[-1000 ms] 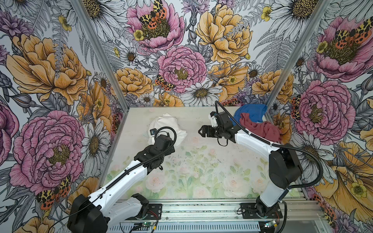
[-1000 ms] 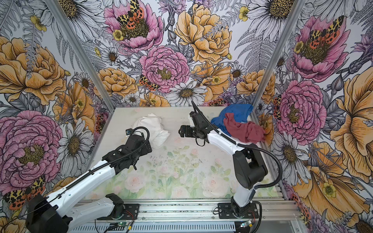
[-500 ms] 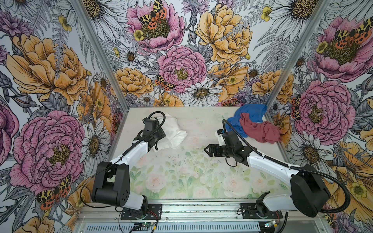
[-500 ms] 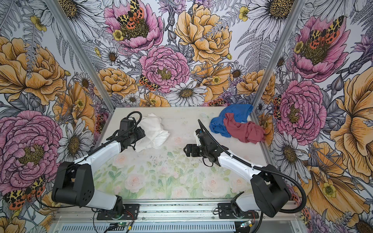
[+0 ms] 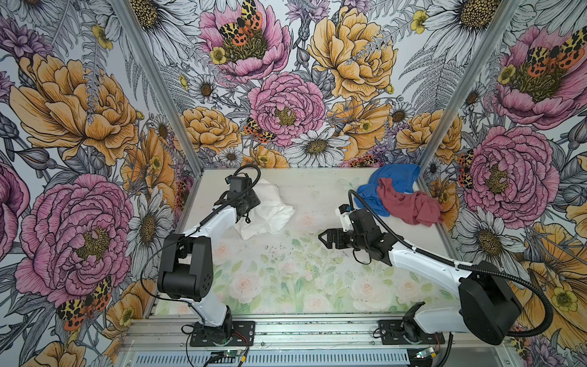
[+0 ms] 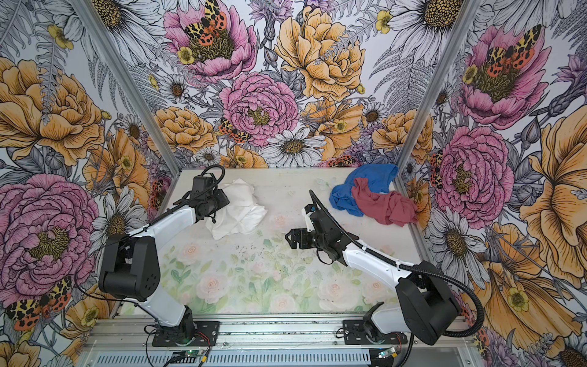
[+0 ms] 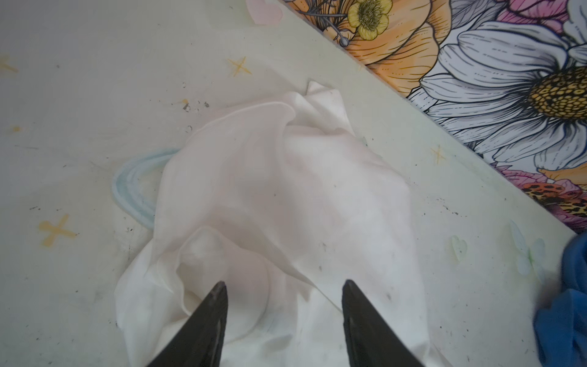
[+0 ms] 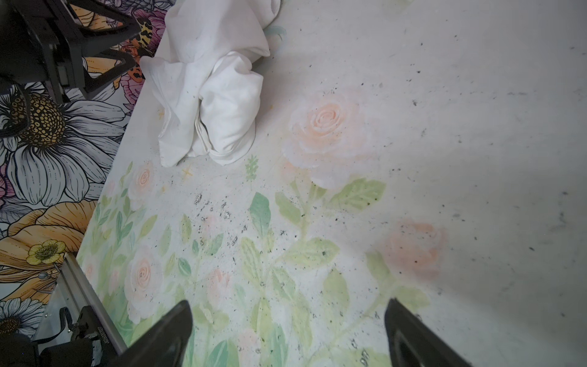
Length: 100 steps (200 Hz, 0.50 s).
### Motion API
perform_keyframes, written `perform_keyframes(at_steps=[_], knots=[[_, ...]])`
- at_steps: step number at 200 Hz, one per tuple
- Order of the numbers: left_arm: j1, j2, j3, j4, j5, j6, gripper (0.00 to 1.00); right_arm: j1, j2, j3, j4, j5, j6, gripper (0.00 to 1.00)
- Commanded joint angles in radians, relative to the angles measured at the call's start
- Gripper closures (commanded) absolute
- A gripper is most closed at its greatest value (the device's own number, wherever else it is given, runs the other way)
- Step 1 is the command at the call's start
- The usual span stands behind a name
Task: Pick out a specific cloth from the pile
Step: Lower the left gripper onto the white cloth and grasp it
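The plain white cloth [image 5: 270, 209] [image 6: 241, 206] lies crumpled on its own at the back left of the table, apart from the pile. My left gripper [image 7: 284, 282] hovers over its near edge, jaws partway apart, with fabric [image 7: 286, 190] below them and nothing pinched. In both top views the left gripper [image 5: 254, 201] sits at the cloth's left side. The pile at the back right shows a bright blue cloth [image 5: 397, 178] with a dusty maroon cloth [image 5: 409, 206] on top. My right gripper [image 5: 320, 236] [image 8: 287, 305] stands open and empty above the middle of the table.
The floral table top [image 5: 286, 286] is boxed in by flower-printed walls on three sides, with an aluminium rail [image 5: 301, 330] along the front. The white cloth [image 8: 216, 95] lies close to the left wall. The blue cloth's edge [image 7: 571, 302] shows in the left wrist view.
My left arm folded back and swung round to the white cloth's left side, its jaws narrowing. My right arm drew away from the pile toward the table's middle, still open.
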Motion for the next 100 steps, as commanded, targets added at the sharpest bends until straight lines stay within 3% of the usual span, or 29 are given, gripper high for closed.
perform_keyframes(at_steps=[1, 13, 26, 45, 91, 100], knots=[[-0.002, -0.018, -0.009, -0.040, -0.070, -0.012, 0.41, 0.004, -0.012, -0.008, 0.036, -0.009, 0.004, 0.05], [0.002, -0.017, -0.026, -0.039, -0.073, -0.014, 0.40, 0.004, -0.004, -0.007, 0.037, -0.010, 0.002, 0.05], [0.015, 0.007, -0.026, -0.039, -0.093, -0.002, 0.31, 0.004, 0.009, -0.001, 0.037, -0.020, 0.001, 0.05], [0.030, 0.040, -0.024, -0.021, -0.041, 0.011, 0.02, 0.005, 0.020, 0.008, 0.037, -0.034, 0.005, 0.05], [0.090, 0.130, -0.023, 0.086, 0.126, 0.016, 0.01, 0.006, -0.002, -0.005, 0.037, -0.019, 0.008, 0.05], [0.091, 0.151, -0.013, 0.085, 0.140, 0.015, 0.07, 0.005, -0.002, -0.006, 0.037, -0.018, 0.009, 0.05]])
